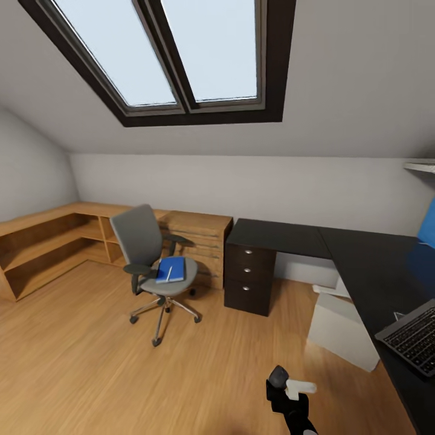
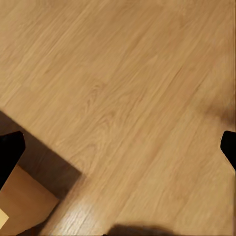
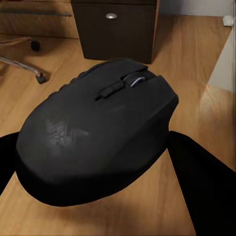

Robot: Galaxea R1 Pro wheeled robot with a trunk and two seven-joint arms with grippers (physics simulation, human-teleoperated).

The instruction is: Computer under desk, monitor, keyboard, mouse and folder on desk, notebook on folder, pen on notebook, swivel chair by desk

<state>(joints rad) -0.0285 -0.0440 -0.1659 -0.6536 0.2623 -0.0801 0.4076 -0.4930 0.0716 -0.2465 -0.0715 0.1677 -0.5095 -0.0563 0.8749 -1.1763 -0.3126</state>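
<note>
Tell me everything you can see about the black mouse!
The mouse is matte black and rounded, with a scroll wheel and a small button strip on top, plus a faint logo on its back. It looks like plastic. The right tool holds it, one dark finger on each side, in the air above the wooden floor, near the desk's drawers.

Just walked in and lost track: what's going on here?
The robot is tidying a bedroom workspace. Its right end effector holds a black mouse above the wooden floor, short of the desk. The keyboard already lies on the desk. The blue folder sits on the swivel chair, away from the desk.
</note>
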